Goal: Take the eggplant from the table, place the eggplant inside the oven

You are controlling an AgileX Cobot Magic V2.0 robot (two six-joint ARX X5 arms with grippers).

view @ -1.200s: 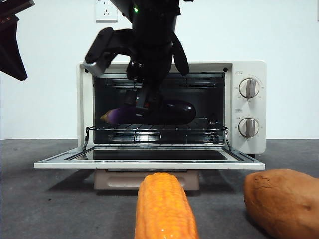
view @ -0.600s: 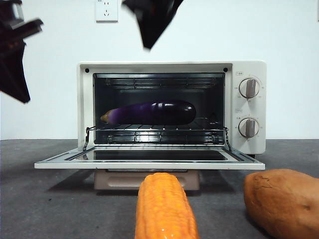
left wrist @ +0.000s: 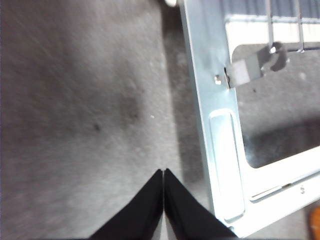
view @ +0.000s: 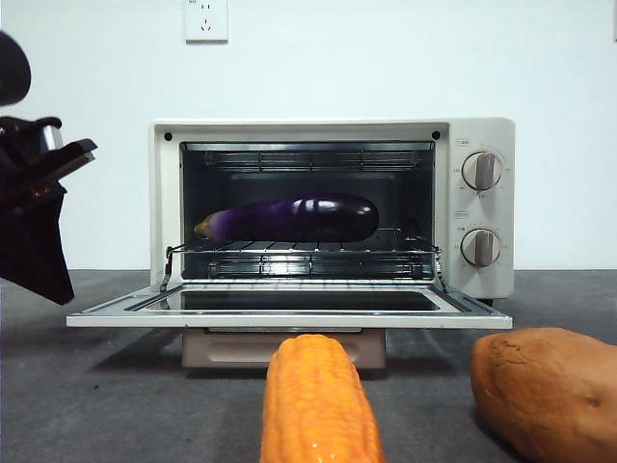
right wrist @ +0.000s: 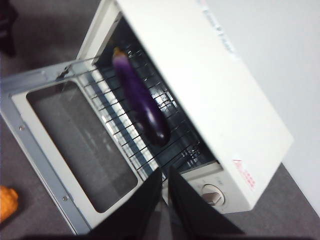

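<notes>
eggplant [view: 289, 219]: lies lengthwise on the wire rack [view: 304, 253] inside the oven [view: 333, 207], stem tip toward the rack's left end, blunt end short of the rack's right end; nothing grips it; the right wrist view shows it across the rack bars, nearer the back of the cavity than the front lip

oven door [view: 289, 313]: dropped flat, standing out over the table [view: 87, 405] toward the front edge; the step in hand, by judgement, is bringing the left gripper down beside the door to shut it next, the right arm having cleared away, the placing itself looking done

right gripper [right wrist: 165, 182]: high above the oven's knob corner, looking down on the roof and open mouth; jaws drawn nearly together, only a slit between, holding nothing; out of the front view

left gripper [left wrist: 163, 172]: low over bare table just beside the door's left edge; jaws pressed together, empty; the dark mass at the left edge of the front view is judged to be this arm

doing it well: keep the right arm backing off, away from the door frame, and the left going down beside the door to close it; the left tip is near the door's metal rim and hinge bracket [left wrist: 252, 67], so a sideways drift toward the oven risks a knock

open room: bare table to the left of the door; clear air above the oven roof

crowded edge: corn cob [view: 318, 400] and sweet potato [view: 545, 386] at the table's front edge, ahead of the door, well apart from both grippers
</notes>
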